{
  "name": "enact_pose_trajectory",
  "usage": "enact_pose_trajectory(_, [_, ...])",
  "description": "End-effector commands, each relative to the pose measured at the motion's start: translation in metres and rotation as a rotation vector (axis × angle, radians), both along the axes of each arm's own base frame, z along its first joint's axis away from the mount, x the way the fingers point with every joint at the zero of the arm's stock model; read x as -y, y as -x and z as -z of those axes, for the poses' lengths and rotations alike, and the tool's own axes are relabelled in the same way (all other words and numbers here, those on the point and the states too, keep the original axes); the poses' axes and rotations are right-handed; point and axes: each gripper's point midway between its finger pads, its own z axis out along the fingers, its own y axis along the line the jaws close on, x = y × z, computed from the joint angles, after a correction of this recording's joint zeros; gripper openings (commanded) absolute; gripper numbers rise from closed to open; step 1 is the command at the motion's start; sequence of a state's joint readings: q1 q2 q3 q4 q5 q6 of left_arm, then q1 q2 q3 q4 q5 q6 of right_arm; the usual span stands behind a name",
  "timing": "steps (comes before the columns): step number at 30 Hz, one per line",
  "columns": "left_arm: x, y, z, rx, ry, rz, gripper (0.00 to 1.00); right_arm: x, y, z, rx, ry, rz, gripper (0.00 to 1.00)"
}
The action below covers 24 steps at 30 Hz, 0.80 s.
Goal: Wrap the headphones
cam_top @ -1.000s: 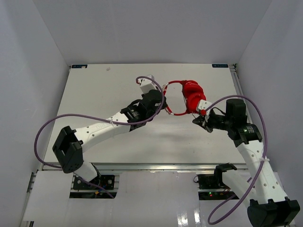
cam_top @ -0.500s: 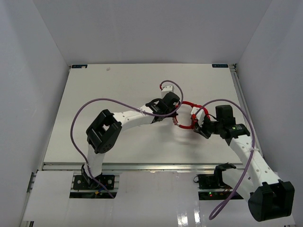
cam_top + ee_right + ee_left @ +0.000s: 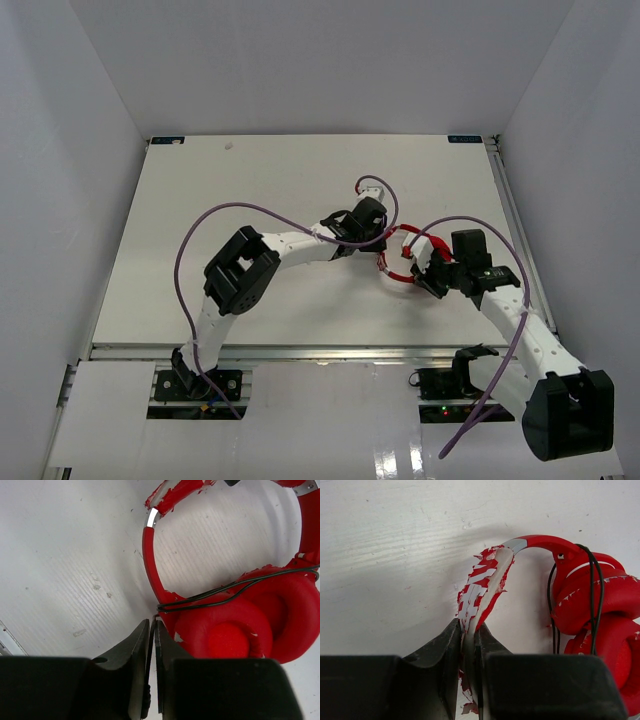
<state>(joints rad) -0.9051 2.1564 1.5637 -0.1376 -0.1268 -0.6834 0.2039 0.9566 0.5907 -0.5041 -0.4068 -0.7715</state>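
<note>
Headphones [image 3: 590,600], red: headband [image 3: 485,585] clamped tight in my left end effector [image 3: 469,635]; right end effector [image 3: 152,630] nearly closed by cable [image 3: 210,596], grip unclear. Risk: slack cable unwinds off earcups [image 3: 225,630].

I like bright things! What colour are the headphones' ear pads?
Bright red. The headphones show best in the right wrist view.

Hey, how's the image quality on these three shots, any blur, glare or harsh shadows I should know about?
Top external: even light, soft arm shadows on the table, glare on the glossy front strip. Left wrist: left fingers dark and blurred, headphones sharp. Right wrist: right fingers likewise soft, headphones crisp, no glare.
</note>
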Motion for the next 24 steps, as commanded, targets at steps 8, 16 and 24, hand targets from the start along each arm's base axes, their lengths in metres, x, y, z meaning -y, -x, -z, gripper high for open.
enact_pose_trajectory(8, [0.008,0.013,-0.043,0.044,0.137,0.069,0.52,-0.013,0.013,-0.023,-0.026,-0.067,-0.078,0.55])
enact_pose_trajectory(16, [-0.007,0.028,-0.109,0.144,0.171,0.139,0.90,0.006,0.038,-0.071,0.022,0.009,-0.100,0.93])
enact_pose_trajectory(24, [-0.055,0.076,-0.195,0.343,0.206,0.299,0.98,0.024,0.036,-0.099,0.112,0.014,0.056,0.90])
